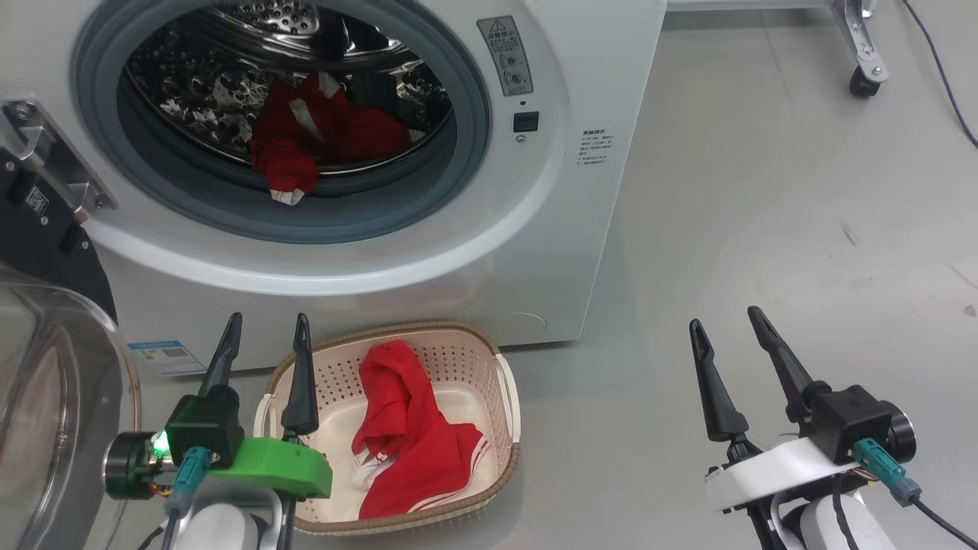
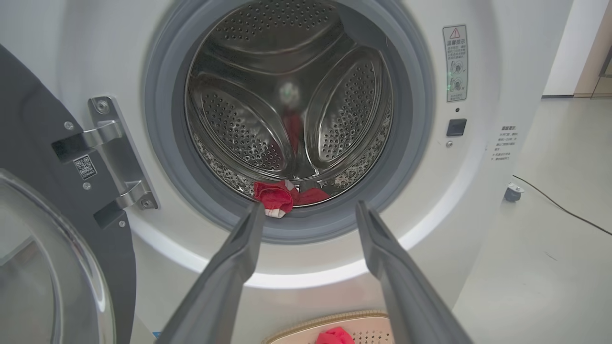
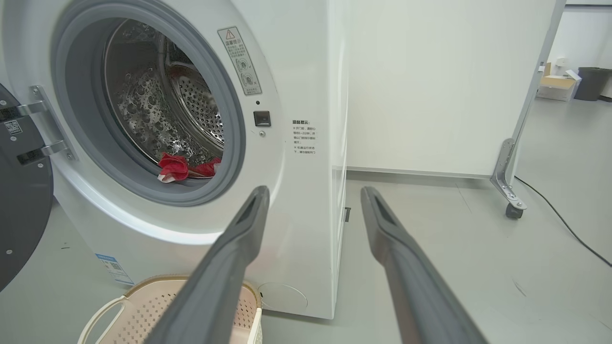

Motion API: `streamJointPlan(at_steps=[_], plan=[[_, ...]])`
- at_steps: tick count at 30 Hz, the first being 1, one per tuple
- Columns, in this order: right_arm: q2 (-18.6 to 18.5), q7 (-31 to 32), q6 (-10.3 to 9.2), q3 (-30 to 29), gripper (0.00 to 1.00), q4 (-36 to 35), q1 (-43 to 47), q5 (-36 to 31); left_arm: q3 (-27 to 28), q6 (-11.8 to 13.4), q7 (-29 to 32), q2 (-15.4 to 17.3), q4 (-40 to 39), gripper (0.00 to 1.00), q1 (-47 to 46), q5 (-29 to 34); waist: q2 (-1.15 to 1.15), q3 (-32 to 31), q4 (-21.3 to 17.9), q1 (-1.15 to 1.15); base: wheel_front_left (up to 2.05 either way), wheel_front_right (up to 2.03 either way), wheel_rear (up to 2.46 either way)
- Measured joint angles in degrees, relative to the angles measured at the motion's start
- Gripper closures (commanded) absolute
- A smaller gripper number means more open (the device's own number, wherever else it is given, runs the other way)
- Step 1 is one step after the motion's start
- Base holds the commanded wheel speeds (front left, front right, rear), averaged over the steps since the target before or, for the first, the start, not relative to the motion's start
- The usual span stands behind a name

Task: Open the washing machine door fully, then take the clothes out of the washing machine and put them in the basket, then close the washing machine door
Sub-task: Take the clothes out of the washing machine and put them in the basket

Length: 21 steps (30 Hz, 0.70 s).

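Quick status: one red garment [image 1: 405,435] is in the basket [image 1: 458,332], which sits just below and right of my left pincer [image 1: 267,319]. The other clothes [image 1: 321,137] are heaped at the front of the drum, ahead of and above that pincer, with one end drooping toward the grey gasket [image 1: 191,206]. Both pincers are spread wide and holding nothing. My right pincer [image 1: 725,318] hangs over bare floor, well off to the side of the washing machine [image 1: 535,229]. The door [image 1: 38,244] is swung out to the left of my left pincer, out of the way.

My tip for this grab: go in with the left, low over the gasket. Pinch the thick bunched middle, not the dangling end, and lift clear of the lip before pulling back so nothing snags.
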Motion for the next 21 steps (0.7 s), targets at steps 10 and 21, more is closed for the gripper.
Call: streamJointPlan(at_steps=[10,21], plan=[[0.32,0.0,-1.07,0.11,0.0,-0.09,3.49,0.18,0.02,0.31,0.01,0.09,-1.91,0.0,5.64,0.0,0.0,-3.09,-0.53,0.0,0.0,0.0,0.0],[0.43,0.0,-1.13,0.77,0.0,-1.13,4.22,0.19,0.13,0.33,0.01,0.18,-4.03,0.0,9.07,0.1,0.0,-3.81,-0.54,0.0,0.0,0.0,0.0]])
